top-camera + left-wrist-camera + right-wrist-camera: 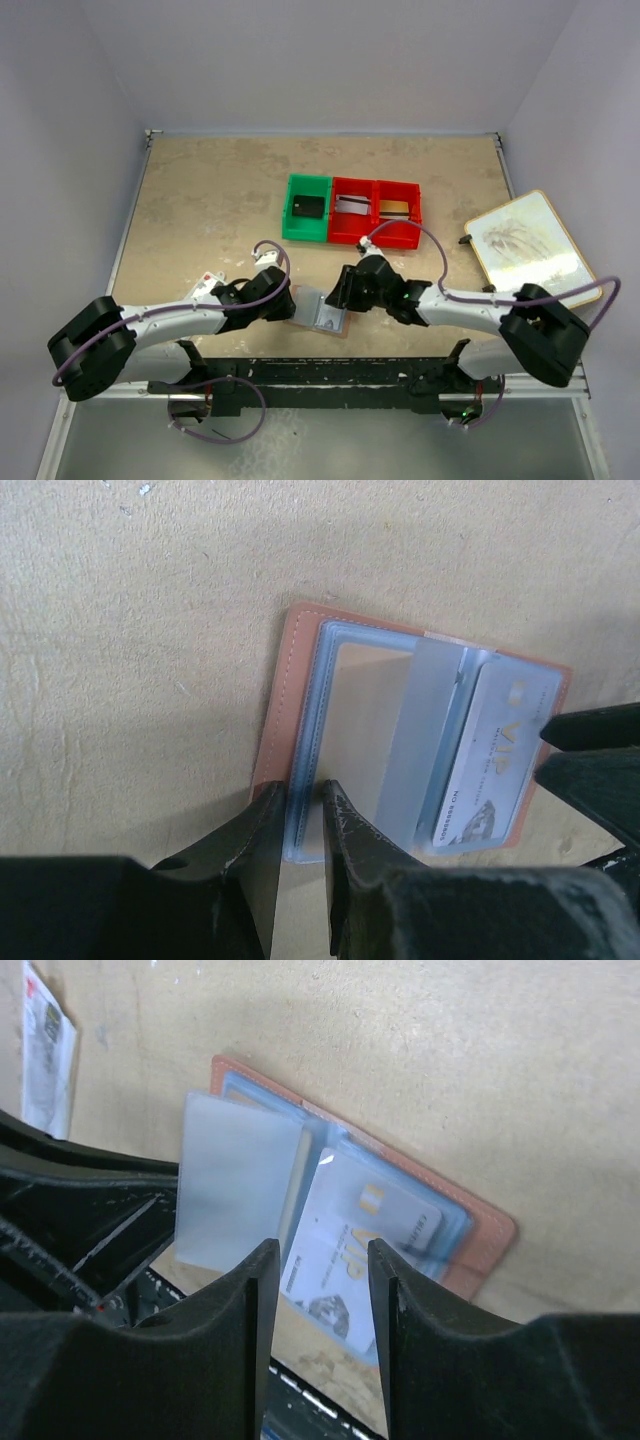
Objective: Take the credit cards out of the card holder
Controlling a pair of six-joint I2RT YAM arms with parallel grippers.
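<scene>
Arms (170, 320) white, joints (90, 345) black; purple cables (432, 240); black pincer fingers (240, 1340).

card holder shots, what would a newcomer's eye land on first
The open card holder lies at the near middle of the table, both grippers meeting over it. A silver VIP card sits in its clear pocket, under the open right gripper; the left gripper pinches the edge of its other half.

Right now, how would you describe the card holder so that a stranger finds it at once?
On the beige table, between the left claw and the right claw, nearer than the coloured bins, the card holder lies open: a brown rim around blue-grey sleeves, one holding a pale VIP card. The white packet beside the left claw has no brown rim.
</scene>
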